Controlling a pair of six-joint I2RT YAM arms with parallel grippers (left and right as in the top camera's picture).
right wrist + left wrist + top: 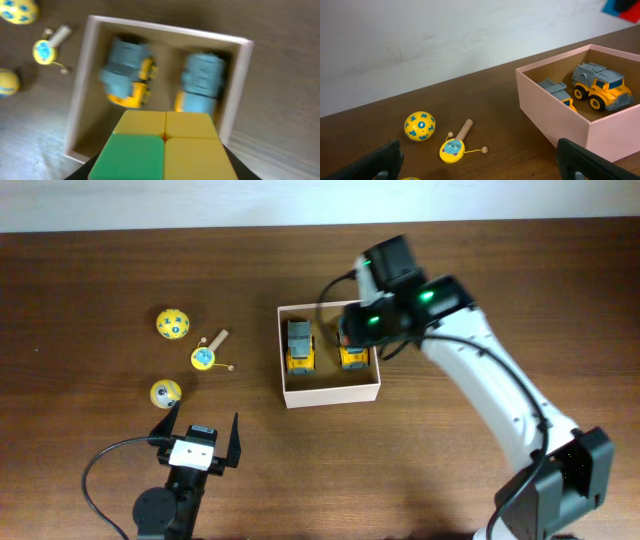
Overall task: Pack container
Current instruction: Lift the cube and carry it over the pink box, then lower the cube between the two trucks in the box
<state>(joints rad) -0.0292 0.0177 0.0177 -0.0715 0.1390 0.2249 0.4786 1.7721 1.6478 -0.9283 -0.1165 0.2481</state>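
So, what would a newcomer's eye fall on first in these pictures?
First, the square shallow cream-walled box at the middle of the table, with two yellow and grey toy trucks side by side inside it. Above it hangs the right end effector, which seems to grip a yellow and green block. To the box's left lie two yellow balls with blue marks and a small yellow rattle drum with a wooden handle.

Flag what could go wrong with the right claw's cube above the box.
1. The left truck and right truck cover much of the container floor. The cube in the right claw hangs near the right truck, so it may land on top and tumble out.
2. Bare floor lies along one thin wall; a release there could clip it and shove the container.
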